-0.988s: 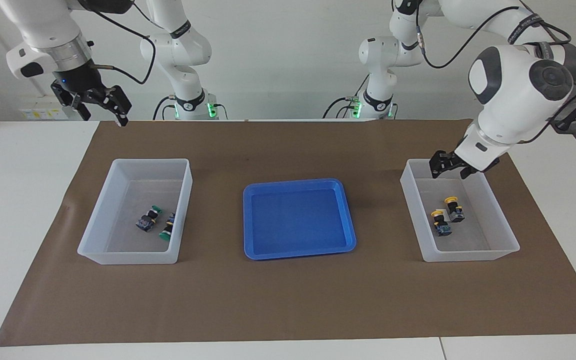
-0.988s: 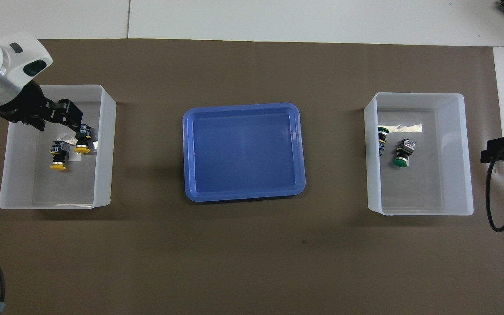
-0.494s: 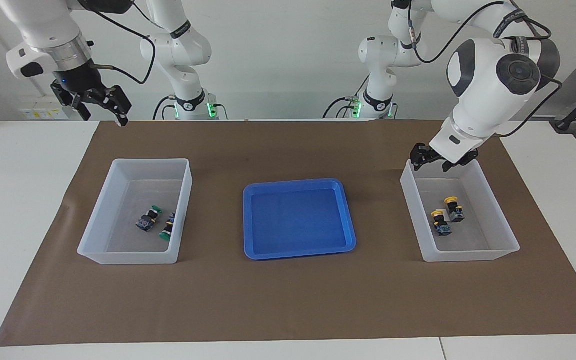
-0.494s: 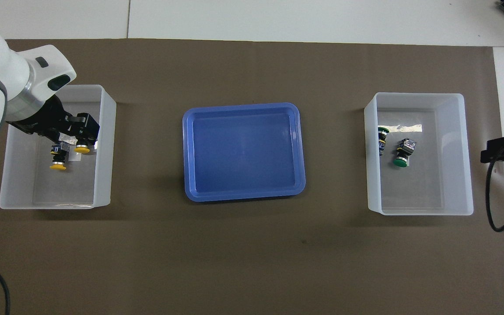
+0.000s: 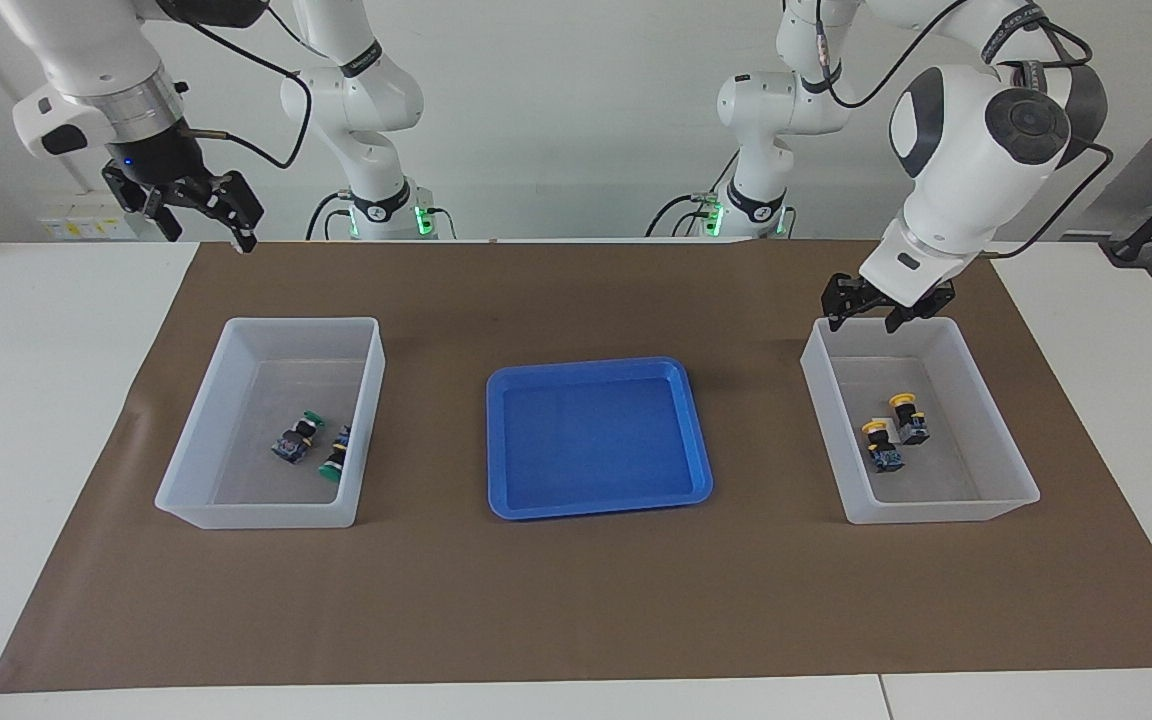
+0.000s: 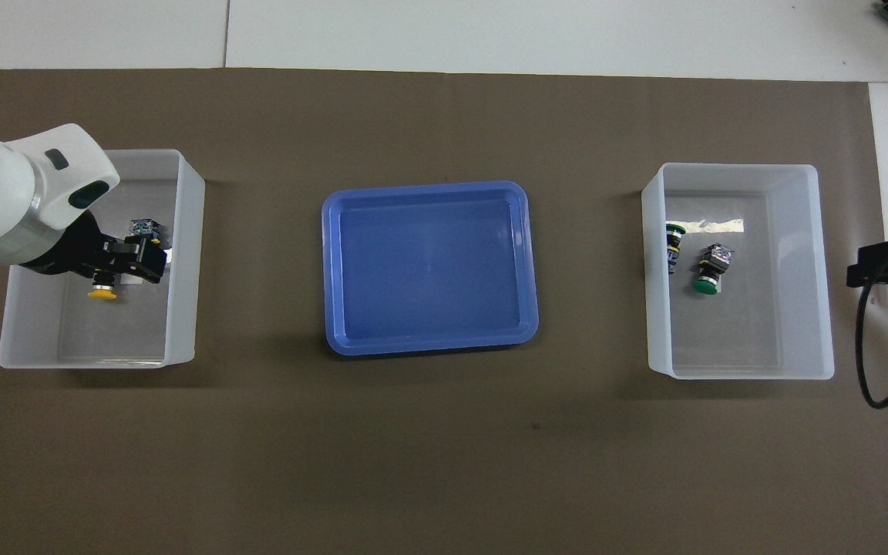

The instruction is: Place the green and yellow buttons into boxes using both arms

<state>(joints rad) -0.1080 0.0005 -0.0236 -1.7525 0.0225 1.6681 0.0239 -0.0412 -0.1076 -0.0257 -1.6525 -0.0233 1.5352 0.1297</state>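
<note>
Two yellow buttons (image 5: 881,445) (image 5: 908,418) lie in the translucent box (image 5: 996,510) toward the left arm's end of the table. My left gripper (image 5: 861,318) hangs open and holds nothing, over the middle of that box. From overhead the left gripper (image 6: 147,258) covers part of the yellow buttons (image 6: 102,293) in their box (image 6: 182,308). Two green buttons (image 5: 294,440) (image 5: 336,455) lie in the other box (image 5: 256,515); overhead they show as green buttons (image 6: 708,270) (image 6: 673,247) in that box (image 6: 737,371). My right gripper (image 5: 208,230) waits open, raised at its own end of the table, and the right gripper (image 6: 887,262) shows at the overhead view's edge.
A shallow blue tray (image 5: 596,440) with nothing in it sits between the two boxes on the brown mat, seen overhead as the blue tray (image 6: 428,270). The green-lit bases of my two white arms stand at the robots' edge of the table.
My left gripper has moved level above the box with the yellow buttons, a little toward the robots, leaving both buttons lying there. The right arm has not moved.
</note>
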